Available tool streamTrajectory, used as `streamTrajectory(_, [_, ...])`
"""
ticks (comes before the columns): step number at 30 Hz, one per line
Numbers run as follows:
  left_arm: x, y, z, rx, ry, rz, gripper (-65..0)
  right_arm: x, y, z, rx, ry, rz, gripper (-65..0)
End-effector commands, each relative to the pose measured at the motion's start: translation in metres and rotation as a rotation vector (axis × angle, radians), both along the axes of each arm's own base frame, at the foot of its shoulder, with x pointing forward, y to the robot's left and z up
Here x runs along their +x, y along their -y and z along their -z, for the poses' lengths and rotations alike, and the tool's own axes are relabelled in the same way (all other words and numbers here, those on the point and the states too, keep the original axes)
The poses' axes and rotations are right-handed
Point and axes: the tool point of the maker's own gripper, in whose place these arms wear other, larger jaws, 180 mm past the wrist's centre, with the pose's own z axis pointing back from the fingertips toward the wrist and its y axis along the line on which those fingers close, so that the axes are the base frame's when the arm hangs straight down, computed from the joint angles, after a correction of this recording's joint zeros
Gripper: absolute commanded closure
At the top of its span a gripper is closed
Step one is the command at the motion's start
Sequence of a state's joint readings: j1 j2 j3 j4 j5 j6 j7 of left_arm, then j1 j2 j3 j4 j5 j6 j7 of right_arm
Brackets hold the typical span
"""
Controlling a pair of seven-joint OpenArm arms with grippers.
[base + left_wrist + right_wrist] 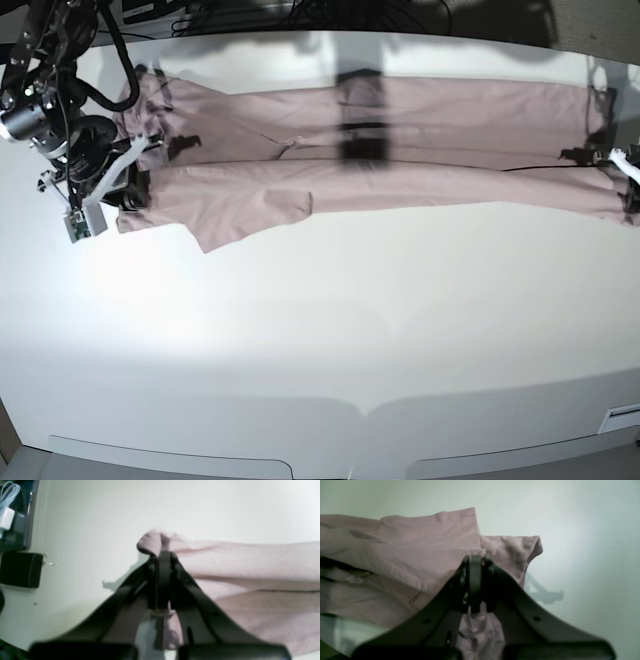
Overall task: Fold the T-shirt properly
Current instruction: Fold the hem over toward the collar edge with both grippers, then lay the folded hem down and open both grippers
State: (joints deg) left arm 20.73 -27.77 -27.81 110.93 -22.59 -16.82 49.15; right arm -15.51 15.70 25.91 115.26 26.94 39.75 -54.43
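The left gripper [163, 555] was clenched on a bunched edge of the T-shirt [250, 562], its dark jaws pressed together with a small knob of pink cloth pushing up just past their tips and more fabric hanging down between the finger arms. In the base view this gripper [612, 158] sat at the far right edge of the table [320, 330], pinching one end of the garment. The right gripper [476, 560] was likewise clamped on the T-shirt [420, 550], jaws together on a fold of cloth near a hemmed edge, with a short sleeve opening just beyond the tips and a crumpled tail of fabric drooping under the jaws. In the base view the right gripper [135, 165] was at the far left, gripping the opposite end of the shirt. Between the two grippers the T-shirt [400, 140] was stretched long across the back part of the white table, folded lengthwise so that a crease ran along its middle, with one sleeve flap sticking out toward the front near the left end. The front half of the table lay bare and brightly lit. In the left wrist view, a black box [21, 568] rested on the table near its edge, with a white plug and coiled cable [7, 507] beyond it.
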Motion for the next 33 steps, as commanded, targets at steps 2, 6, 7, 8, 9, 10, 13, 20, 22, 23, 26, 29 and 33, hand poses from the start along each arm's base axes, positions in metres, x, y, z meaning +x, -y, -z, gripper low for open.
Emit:
streamTrajectory(2, [0.003,0.001,-0.020,0.047,0.050,0.027,0.0,0.003,0.002,-0.014,-0.010,0.052,-0.007,0.0])
streamTrajectory(6, [-0.008,0.005,-0.027,0.114,0.050,0.043,0.0,-0.004,0.017,-0.015,-0.016,0.058,0.046,0.0])
streamTrajectory(7, [-0.011,0.004,-0.026,0.123,0.045,0.045,0.0,-0.006,0.022,-0.015,-0.018,0.057,0.066,0.0])
streamTrajectory(8, [-0.015,0.004,-0.023,0.126,0.033,0.043,0.0,-0.009,0.027,-0.016,-0.016,0.063,0.088,0.0])
streamTrajectory(9, [-0.019,0.003,-0.019,0.128,0.021,0.039,0.0,-0.012,0.033,-0.017,-0.014,0.072,0.108,0.0])
streamTrajectory(10, [-0.022,0.003,-0.016,0.133,0.012,0.036,0.0,-0.015,0.037,-0.017,-0.010,0.077,0.124,0.0])
streamTrajectory(13, [-0.027,0.003,-0.011,0.145,0.006,0.021,0.0,-0.026,0.040,-0.016,0.028,0.068,0.145,0.0])
streamTrajectory(20, [-0.048,0.011,0.009,0.108,-0.045,-0.017,0.0,-0.051,0.034,0.002,0.060,-0.006,0.159,0.0])
streamTrajectory(22, [-0.056,0.009,0.015,0.127,-0.068,-0.027,0.0,-0.055,0.031,0.006,0.076,-0.015,0.168,0.0])
streamTrajectory(23, [-0.060,0.008,0.017,0.139,-0.076,-0.031,0.0,-0.056,0.030,0.008,0.079,-0.021,0.174,0.0])
streamTrajectory(26, [-0.065,0.005,0.019,0.165,-0.091,-0.032,0.0,-0.059,0.026,0.012,0.095,-0.036,0.186,0.0])
streamTrajectory(29, [-0.065,0.003,0.022,0.162,-0.094,-0.035,0.0,-0.066,0.029,0.024,0.101,-0.086,0.199,0.0])
streamTrajectory(33, [-0.074,-0.004,0.037,0.151,-0.139,-0.058,0.0,-0.077,0.034,0.046,0.129,-0.161,0.230,0.0])
